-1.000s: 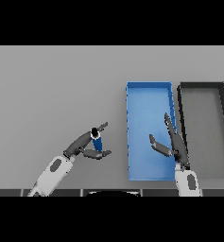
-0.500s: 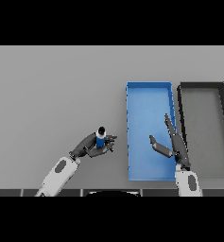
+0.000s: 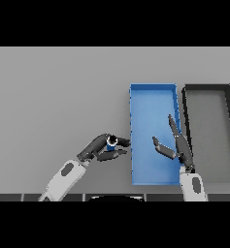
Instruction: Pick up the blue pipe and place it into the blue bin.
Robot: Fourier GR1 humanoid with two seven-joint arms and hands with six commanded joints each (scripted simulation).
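The blue pipe (image 3: 111, 142) is a short tube with a pale ring-shaped end facing up, held upright. My left hand (image 3: 101, 148) is shut on it, fingers and thumb curled round it, just left of the blue bin (image 3: 153, 91). The pipe is off the table, close to the bin's left wall. My right hand (image 3: 177, 145) is open with straight fingers, over the blue bin, and holds nothing.
A black bin (image 3: 207, 89) stands directly right of the blue bin. The grey table (image 3: 53, 97) stretches to the left and back.
My left hand has carried the pipe to the right, towards the blue bin. The right hand has stayed about where it was.
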